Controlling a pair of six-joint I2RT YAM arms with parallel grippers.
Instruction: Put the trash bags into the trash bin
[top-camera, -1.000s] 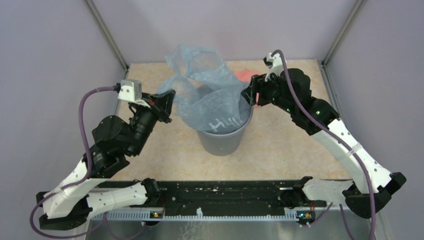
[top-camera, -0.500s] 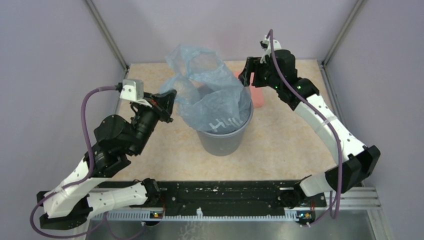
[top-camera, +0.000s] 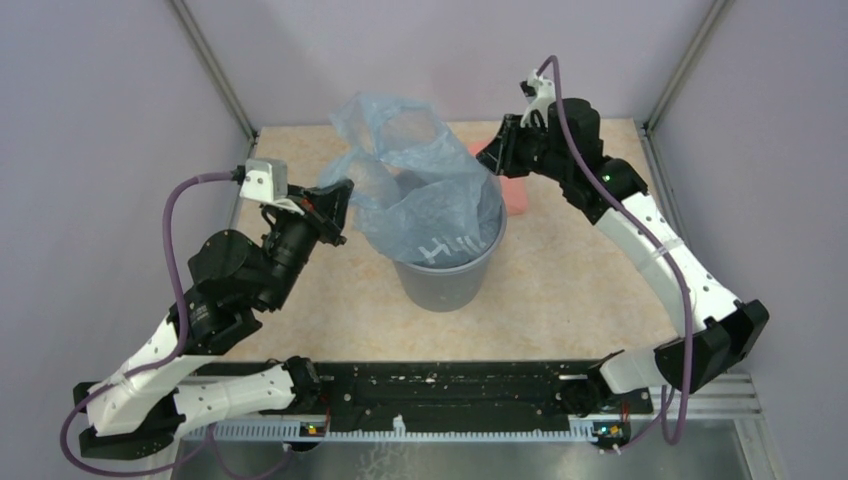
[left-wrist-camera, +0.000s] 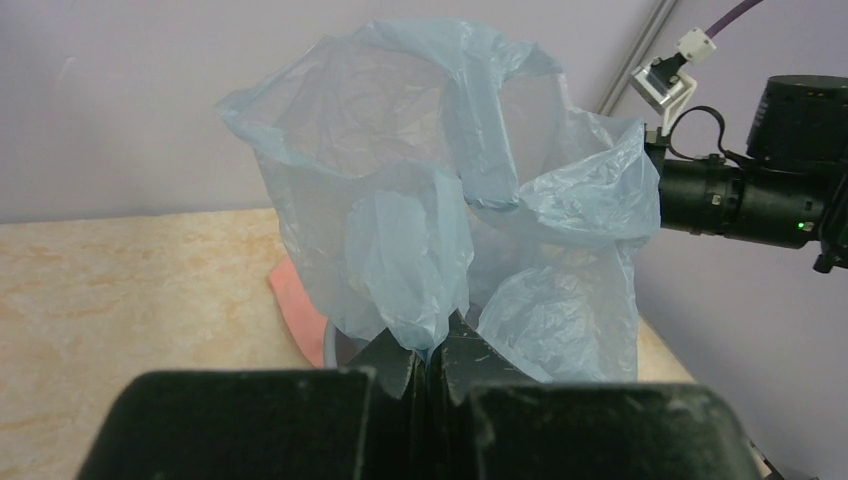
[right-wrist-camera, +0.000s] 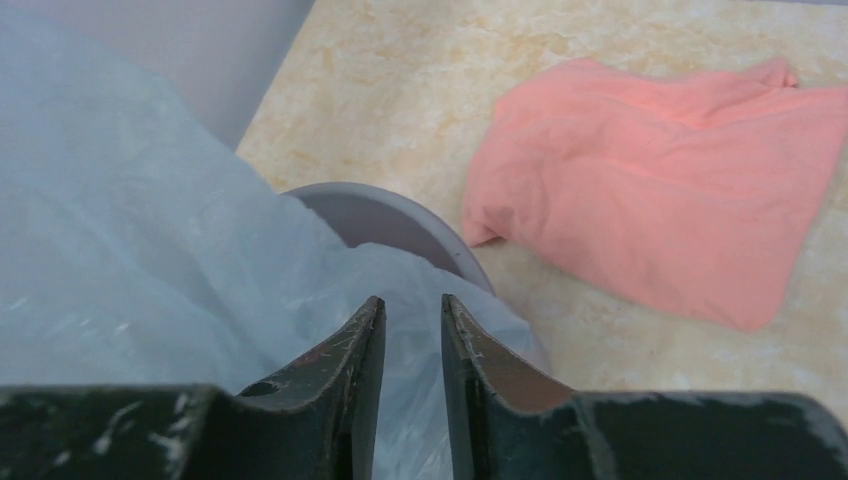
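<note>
Moved sideways from the rim's right side since the earlier frame, the right gripper (right-wrist-camera: 412, 330) hung narrowly open and empty over the trash bag (top-camera: 420, 190). The bag sat partly inside the trash bin (top-camera: 445, 285), billowing above it, with the left gripper (left-wrist-camera: 428, 362) clamped on its edge. Judged mid-stuffing; next, the film needs pressing down.

The scene is lit evenly from above, and no strong glare is seen. Only soft, pale shadows are cast on the table (top-camera: 570, 280) around the bin (top-camera: 445, 280). Light is let through the thin blue bag (left-wrist-camera: 400, 150), so its folds are shown as lighter and darker patches. In the right wrist view the fingers (right-wrist-camera: 340, 390) are shown very dark (they sit right by the lens), the bag is seen hazy, and the pink cloth (right-wrist-camera: 660, 190) is seen sharp.
</note>
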